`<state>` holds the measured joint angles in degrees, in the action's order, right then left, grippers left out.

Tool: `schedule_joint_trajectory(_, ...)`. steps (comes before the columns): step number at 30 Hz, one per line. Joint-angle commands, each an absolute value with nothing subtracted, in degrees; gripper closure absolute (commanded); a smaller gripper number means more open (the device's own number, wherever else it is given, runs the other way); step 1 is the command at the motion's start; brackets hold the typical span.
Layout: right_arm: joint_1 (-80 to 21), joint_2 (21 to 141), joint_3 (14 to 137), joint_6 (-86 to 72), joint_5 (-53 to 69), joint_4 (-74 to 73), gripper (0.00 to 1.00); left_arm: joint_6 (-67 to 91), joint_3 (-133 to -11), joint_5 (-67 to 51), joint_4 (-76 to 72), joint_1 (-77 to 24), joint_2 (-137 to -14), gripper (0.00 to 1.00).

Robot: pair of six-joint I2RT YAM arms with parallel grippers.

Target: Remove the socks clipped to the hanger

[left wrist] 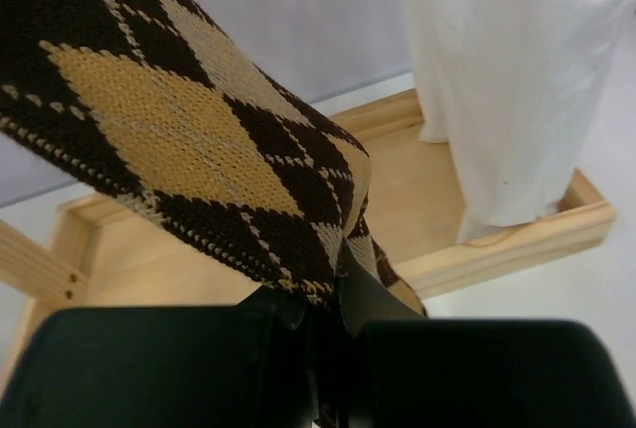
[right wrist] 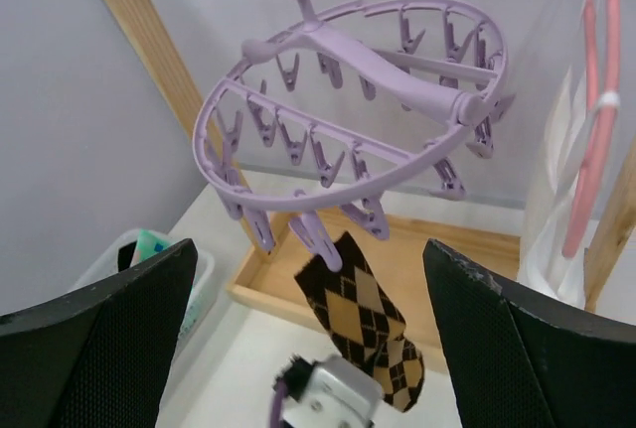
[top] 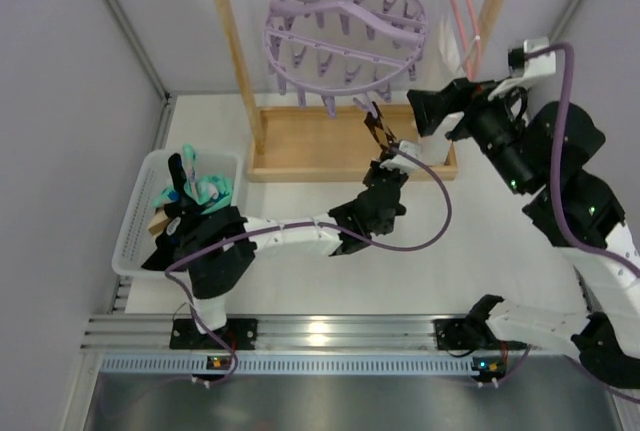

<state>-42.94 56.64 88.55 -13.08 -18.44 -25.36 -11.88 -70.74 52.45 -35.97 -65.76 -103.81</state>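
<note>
My left hand [left wrist: 333, 294] is clamped on the lower end of the brown and tan argyle sock [right wrist: 363, 324]; in the left wrist view the knit runs up and away from between the 2 dark fingers. The sock's top end is still pinched in 1 peg [right wrist: 316, 239] at the near edge of the lilac hanger [right wrist: 368, 61], so it hangs below the ring, above the wooden base of the rack [top: 235, 51]. The hanger hooks onto the rack's top bar and I see nothing else clipped to its other pegs.

My right hand [top: 420, 113] is up near the hanger's right side, its fingers spread wide with nothing between them.

On the left of the surface [top: 480, 241] sits a white basket [top: 135, 221] holding a heap of socks [top: 205, 189], mint-green and black among them. On the rack's right end, a white garment [left wrist: 507, 71] hangs on a thin pink hanger [right wrist: 594, 100].
</note>
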Motion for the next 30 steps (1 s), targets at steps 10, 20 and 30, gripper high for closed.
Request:
schedule_joint_trajectory(10,-46.6,82.9,113.6,-0.5,-30.8,-45.4,0.23,-28.1,-86.1,70.1,-38.8,-68.0,-115.1,1.0)
schedule_joint_trajectory(20,-49.7,90.3,112.4,7.4,-41.7,-40.1,0.29,-29.0,-86.9,69.1,-38.8,-68.3,-115.2,1.0)
schedule_joint_trajectory(30,-49.5,91.7,108.8,10.5,-44.6,-34.1,0.38,-28.5,-86.5,68.9,-38.8,-68.7,-114.3,1.0)
